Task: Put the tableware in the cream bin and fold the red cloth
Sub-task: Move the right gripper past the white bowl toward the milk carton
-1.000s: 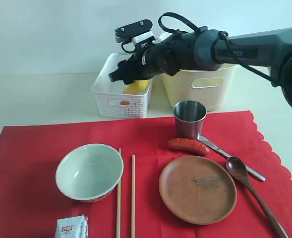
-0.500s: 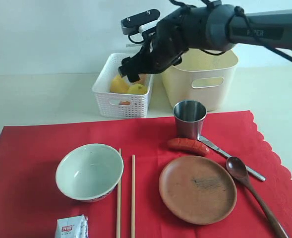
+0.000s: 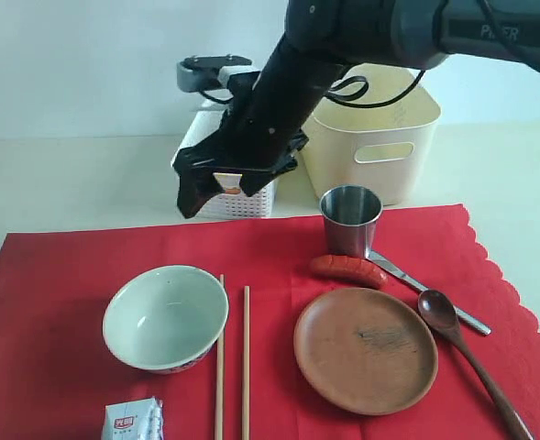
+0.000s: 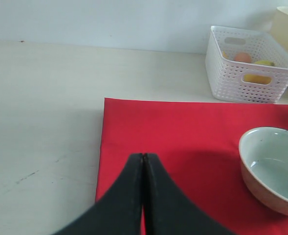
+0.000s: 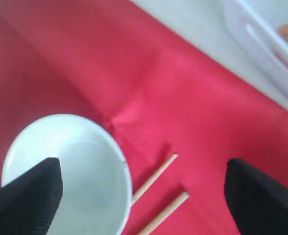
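1. Bowl sat upright and empty on the left part of the red cloth in the ext. view, w/ the chopsticks lying parallel just beside it.
2. Plate lay flat right of the chopsticks. Spoon lay just beside its right rim.
3. Cup stood upright at the cloth's far edge. Knife ran diagonally from the cup's base toward the spoon.
4. Cloth lay spread flat on the tabletop, scalloped edge on the right.
5. Cream bin stood off the cloth, beyond the cup and beside the white basket.
6. R claw hung above the cloth's far edge in front of the basket, fingers wide apart, holding nothing. Its wrist view looked down on the bowl and the chopstick tips.
7. L claw had its fingers pressed together, empty, over the cloth's edge near a corner.
8. Other: sausage btwn cup and plate; small white packet near the bowl; yellow and orange items in the basket.
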You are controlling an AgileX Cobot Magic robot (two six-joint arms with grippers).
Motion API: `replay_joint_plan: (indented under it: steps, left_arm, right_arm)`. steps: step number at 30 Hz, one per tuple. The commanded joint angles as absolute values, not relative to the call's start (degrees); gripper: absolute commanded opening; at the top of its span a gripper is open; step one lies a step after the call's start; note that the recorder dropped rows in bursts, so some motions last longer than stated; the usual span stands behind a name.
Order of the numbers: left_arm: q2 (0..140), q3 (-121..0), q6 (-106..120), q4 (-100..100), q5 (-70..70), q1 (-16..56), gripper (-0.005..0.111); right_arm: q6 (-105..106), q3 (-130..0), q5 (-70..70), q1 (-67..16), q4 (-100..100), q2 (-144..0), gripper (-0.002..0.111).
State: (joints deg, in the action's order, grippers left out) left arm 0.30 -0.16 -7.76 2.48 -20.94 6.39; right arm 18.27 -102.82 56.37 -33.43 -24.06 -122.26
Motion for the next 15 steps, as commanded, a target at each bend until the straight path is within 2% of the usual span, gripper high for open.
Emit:
replay_joint_plan:
  steps: [1,9,12,14,15]
  left_arm:
    - [0.0,0.0,-7.7,2.5,-20.4,6.2,0.000]
    - [0.0,0.0,-7.7,2.5,-20.4,6.2,0.000]
    - [0.0,0.0,-7.7,2.5,-20.4,6.2,0.000]
    - [0.0,0.0,-7.7,2.5,-20.4,6.2,0.000]
    - [0.0,0.0,-7.7,2.5,-20.4,6.2,0.000]
  right_arm:
    - [19.5,-99.2,55.8,-39.8,-21.7,-119.0,0.085]
    - [10.5,-86.9,48.2,-51.1,-11.3,-109.0,0.085]
    - [0.0,-84.7,44.1,-53.9,-8.9,-106.9,0.085]
    - [-8.2,-84.3,32.2,-60.1,-9.1,-106.3,0.085]
    - [-13.7,-84.3,19.8,-65.7,-9.1,-107.5,0.085]
